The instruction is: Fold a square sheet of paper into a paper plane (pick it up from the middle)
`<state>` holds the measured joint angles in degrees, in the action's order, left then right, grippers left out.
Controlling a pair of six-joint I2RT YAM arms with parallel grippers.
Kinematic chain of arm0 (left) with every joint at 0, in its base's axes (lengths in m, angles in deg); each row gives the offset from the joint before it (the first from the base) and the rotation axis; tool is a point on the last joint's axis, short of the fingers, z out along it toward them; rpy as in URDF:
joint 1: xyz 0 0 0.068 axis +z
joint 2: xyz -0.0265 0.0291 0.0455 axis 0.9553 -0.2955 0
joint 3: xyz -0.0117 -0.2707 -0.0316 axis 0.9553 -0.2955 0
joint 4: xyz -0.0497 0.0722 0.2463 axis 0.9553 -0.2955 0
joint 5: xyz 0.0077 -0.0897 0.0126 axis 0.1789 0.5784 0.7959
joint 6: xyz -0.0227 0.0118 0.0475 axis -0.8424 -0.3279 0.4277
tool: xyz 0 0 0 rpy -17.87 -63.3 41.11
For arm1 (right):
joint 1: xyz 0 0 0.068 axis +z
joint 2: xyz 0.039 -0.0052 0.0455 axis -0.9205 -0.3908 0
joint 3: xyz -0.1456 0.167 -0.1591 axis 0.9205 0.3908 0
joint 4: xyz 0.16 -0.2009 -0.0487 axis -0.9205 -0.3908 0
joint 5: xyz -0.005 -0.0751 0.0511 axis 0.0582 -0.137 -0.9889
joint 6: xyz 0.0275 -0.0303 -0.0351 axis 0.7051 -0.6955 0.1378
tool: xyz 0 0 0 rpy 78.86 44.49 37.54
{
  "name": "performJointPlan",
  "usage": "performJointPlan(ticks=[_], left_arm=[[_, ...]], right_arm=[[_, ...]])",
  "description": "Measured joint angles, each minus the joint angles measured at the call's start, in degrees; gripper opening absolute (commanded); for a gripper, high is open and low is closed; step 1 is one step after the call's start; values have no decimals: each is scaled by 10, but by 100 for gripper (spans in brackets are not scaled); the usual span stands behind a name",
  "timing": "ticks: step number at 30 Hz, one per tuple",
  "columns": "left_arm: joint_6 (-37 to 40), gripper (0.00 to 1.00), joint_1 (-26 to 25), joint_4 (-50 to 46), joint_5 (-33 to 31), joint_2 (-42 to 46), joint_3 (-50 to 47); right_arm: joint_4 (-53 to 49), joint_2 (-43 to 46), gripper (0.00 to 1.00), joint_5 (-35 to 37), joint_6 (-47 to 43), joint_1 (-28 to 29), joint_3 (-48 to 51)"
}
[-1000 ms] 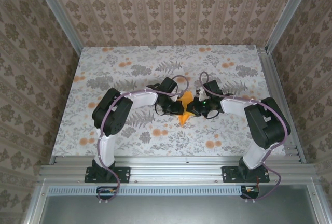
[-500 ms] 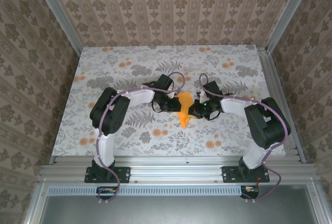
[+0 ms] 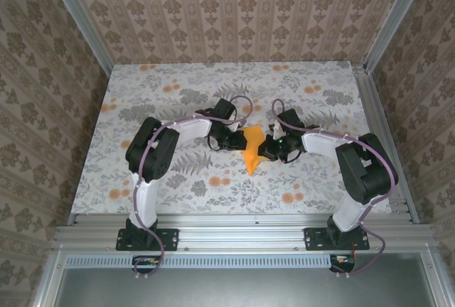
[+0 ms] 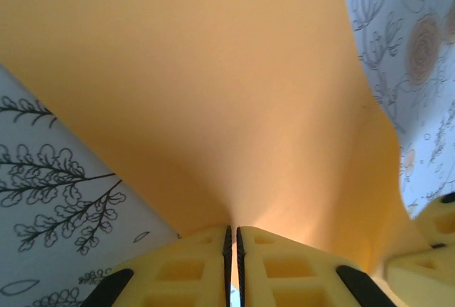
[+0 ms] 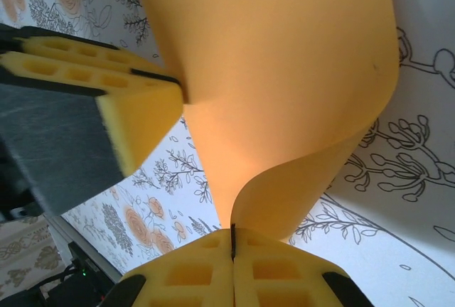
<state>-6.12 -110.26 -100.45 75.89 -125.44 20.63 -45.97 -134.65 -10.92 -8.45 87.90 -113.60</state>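
Note:
The square sheet of paper (image 3: 252, 152) is bright orange and hangs curved between both grippers above the middle of the table. My left gripper (image 3: 238, 138) is shut on its left edge; in the left wrist view the paper (image 4: 213, 87) spreads out from the closed yellow fingers (image 4: 192, 268). My right gripper (image 3: 266, 146) is shut on the paper's right edge; in the right wrist view the sheet (image 5: 284, 72) bends in an S from its fingers (image 5: 277, 268), and the left gripper's yellow finger (image 5: 106, 101) pinches the far edge.
The table (image 3: 178, 87) has a flowered cover with grey leaves and small orange blooms. Aluminium rails (image 3: 380, 129) border it on the right and at the near edge, and patterned walls enclose the back and sides.
Both grippers have drawn slightly apart and the paper has spread from a narrow folded sliver into a wider curved sheet between them. The left arm has shifted a little back.

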Motion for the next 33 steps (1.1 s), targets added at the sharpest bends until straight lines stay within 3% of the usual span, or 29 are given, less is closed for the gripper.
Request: performJointPlan(ticks=[33], left_arm=[[0,14,0,5,16,-6,0]], right_arm=[[-28,-56,14,53,10,29,-56]])
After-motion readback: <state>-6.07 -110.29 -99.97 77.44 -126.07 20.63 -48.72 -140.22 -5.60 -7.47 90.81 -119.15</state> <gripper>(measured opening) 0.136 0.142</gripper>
